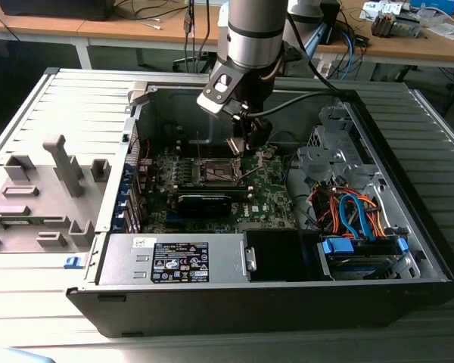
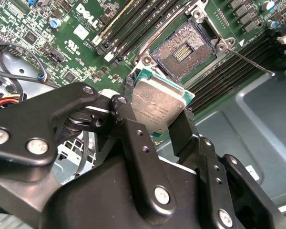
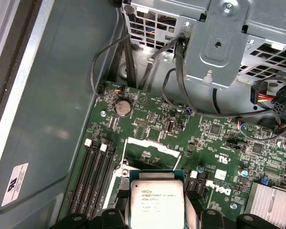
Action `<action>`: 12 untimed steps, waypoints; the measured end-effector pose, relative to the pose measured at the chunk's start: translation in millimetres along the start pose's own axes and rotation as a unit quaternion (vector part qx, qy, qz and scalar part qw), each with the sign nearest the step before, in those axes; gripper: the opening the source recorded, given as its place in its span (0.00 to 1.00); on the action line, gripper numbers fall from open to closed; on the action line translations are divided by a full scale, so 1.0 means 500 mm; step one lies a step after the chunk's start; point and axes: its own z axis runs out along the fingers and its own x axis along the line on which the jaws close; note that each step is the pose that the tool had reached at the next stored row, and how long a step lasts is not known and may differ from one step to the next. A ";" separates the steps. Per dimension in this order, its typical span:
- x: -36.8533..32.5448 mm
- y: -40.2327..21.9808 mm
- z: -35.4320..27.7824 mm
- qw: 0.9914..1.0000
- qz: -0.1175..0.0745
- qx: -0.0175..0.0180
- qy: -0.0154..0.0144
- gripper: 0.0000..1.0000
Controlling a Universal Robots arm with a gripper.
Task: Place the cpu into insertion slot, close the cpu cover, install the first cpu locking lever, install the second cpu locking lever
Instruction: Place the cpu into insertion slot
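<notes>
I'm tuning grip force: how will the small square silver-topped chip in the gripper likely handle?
The flat square silver-topped cpu chip looks thin and solid, so probably stiff and light. The black gripper's fingers pinch it by opposite edges, so its smooth metal could slip or tilt if bumped. Its thin green rim seems easy to chip.

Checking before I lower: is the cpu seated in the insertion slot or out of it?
Out. The claw holds the cpu, and the insertion slot shows its contact field bare, in the second wrist view.
</notes>
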 end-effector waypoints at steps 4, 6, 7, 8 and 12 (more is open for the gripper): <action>0.000 0.000 0.001 1.000 0.009 0.000 0.000 0.55; 0.000 0.000 0.001 1.000 0.012 0.000 -0.001 0.55; 0.000 0.000 0.001 1.000 0.013 0.000 -0.001 0.55; 0.000 0.000 0.001 1.000 0.015 0.000 -0.001 0.55; 0.000 0.000 0.002 1.000 0.024 0.000 -0.001 0.55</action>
